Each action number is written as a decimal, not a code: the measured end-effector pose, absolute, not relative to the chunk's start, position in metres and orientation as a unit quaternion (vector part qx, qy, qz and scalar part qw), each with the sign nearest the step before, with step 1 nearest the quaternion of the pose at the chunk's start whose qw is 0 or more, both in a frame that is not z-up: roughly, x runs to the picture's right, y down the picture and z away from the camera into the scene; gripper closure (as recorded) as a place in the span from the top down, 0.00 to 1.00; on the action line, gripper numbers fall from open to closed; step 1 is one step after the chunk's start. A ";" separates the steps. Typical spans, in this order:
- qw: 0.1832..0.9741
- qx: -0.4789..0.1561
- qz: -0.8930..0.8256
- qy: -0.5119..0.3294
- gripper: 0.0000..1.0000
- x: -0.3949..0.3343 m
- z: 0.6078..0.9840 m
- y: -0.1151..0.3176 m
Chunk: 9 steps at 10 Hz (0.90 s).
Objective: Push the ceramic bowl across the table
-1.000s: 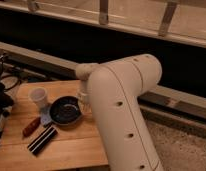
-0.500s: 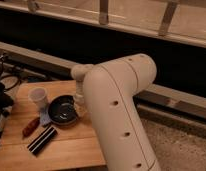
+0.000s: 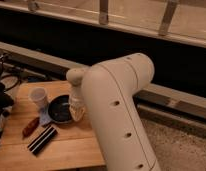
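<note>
The table (image 3: 71,145) is light wood in plank strips, matt, with visible grain. The bowl (image 3: 60,109) looks like glossy black ceramic, smooth, with a faint sheen inside. The cup (image 3: 38,96) seems a thin white translucent plastic. The gripper (image 3: 77,111) (at the bowl's right rim) looks pale and smooth, like the arm (image 3: 121,110), a matt cream plastic shell.
</note>
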<state>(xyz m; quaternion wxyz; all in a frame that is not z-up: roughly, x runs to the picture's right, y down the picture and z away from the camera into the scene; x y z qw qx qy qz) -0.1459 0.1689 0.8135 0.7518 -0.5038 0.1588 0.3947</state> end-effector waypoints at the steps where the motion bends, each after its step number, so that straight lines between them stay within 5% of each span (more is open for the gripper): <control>1: 0.750 -0.505 0.396 0.157 0.00 -0.146 0.814 0.168; 9: 0.745 -0.510 0.418 0.105 0.00 -0.132 0.787 0.169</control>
